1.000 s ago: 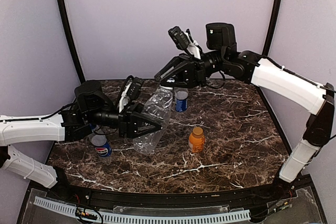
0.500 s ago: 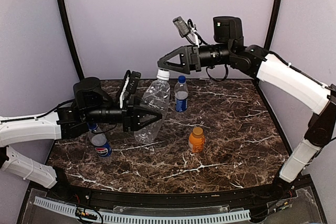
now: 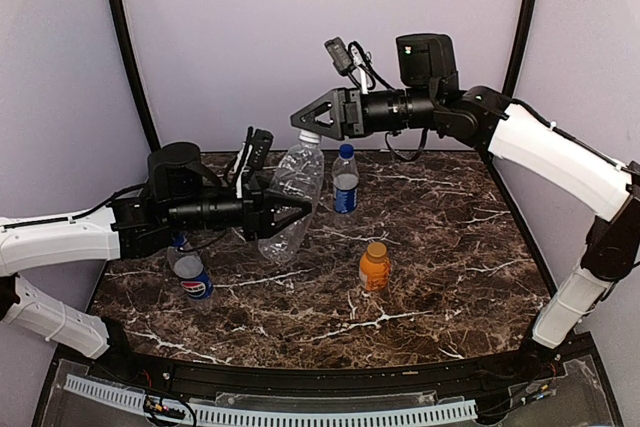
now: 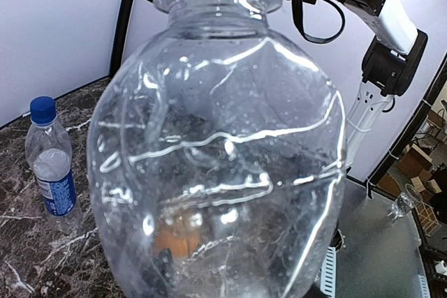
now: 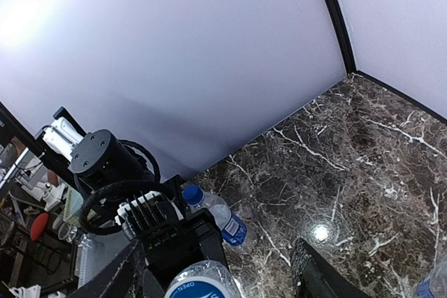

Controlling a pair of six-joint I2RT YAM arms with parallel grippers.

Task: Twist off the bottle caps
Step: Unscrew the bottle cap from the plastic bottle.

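My left gripper (image 3: 287, 215) is shut on the lower body of the large clear unlabelled bottle (image 3: 296, 179) and holds it tilted, off the table. This bottle (image 4: 216, 151) fills the left wrist view and hides the fingers. Its white cap (image 3: 311, 135) sits between the jaws of my right gripper (image 3: 304, 123), which stands open. In the right wrist view the cap (image 5: 200, 289) lies between the fingers (image 5: 136, 270), with a gap on the right side. On the table stand a small blue-labelled bottle (image 3: 345, 185) with a blue cap (image 3: 346, 150), the Pepsi bottle (image 3: 192, 275) and the short orange bottle (image 3: 374, 269).
The Pepsi bottle stands close under my left arm (image 3: 150, 222). The marble table (image 3: 450, 237) is shut in by lilac walls with black posts (image 3: 125, 47). A blue-capped bottle (image 5: 216, 220) shows beside the left wrist in the right wrist view.
My right gripper let go of the cap, opened, and now brackets it again. My left gripper moved the clear bottle back.
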